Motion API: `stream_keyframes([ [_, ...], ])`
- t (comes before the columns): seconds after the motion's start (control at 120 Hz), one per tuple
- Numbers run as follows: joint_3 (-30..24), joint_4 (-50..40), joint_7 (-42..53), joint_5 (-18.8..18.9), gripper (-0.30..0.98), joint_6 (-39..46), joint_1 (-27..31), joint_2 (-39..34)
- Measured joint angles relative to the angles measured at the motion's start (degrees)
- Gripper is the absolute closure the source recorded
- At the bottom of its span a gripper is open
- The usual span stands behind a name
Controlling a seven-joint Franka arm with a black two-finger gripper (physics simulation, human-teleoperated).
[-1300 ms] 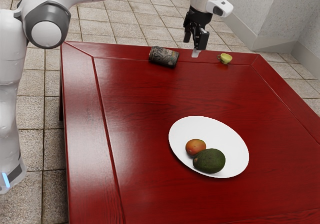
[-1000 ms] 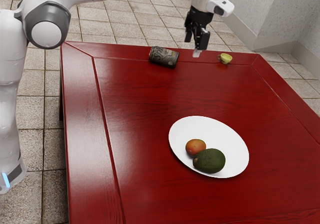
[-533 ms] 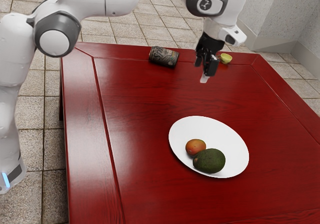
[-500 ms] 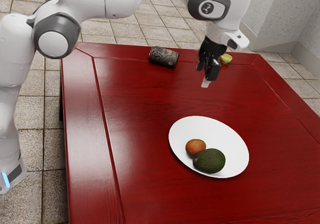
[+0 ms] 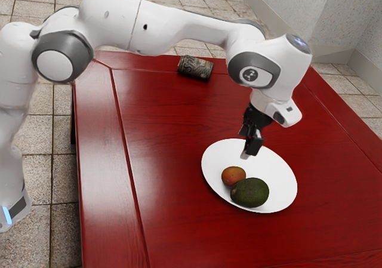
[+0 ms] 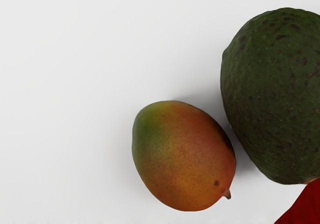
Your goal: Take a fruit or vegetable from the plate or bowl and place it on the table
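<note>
Pincer (image 5: 248, 147) has swung over the plate (image 5: 277, 172) | apart, empty | pick looks near, though avocado (image 5: 250, 193) may crowd mango (image 5: 233, 175) | fruit unmoved

On the plain white plate (image 5: 224, 154), the mango (image 5: 233, 175) blends orange-red into yellow and green, and the avocado (image 5: 250, 193) is dark green with blackish mottling, while around the plate the surface (image 5: 173, 119) is deep red with darker grain, and above it the pincer (image 5: 250, 151) is black.
</note>
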Motion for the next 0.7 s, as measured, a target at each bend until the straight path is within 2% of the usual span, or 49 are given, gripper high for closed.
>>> stream_keyframes([
  [0.05,0.5,-3.5,0.0,-0.3,0.0,2.5,-0.4,-1.6],
  [0.117,4.1,-6.6,0.0,-1.0,0.0,5.2,-3.8,-3.2],
  [0.233,6.5,-8.5,0.0,-2.1,0.0,8.4,-6.1,-4.1],
  [0.7,7.1,-11.1,0.1,-4.2,0.0,13.9,-6.2,-1.0],
])
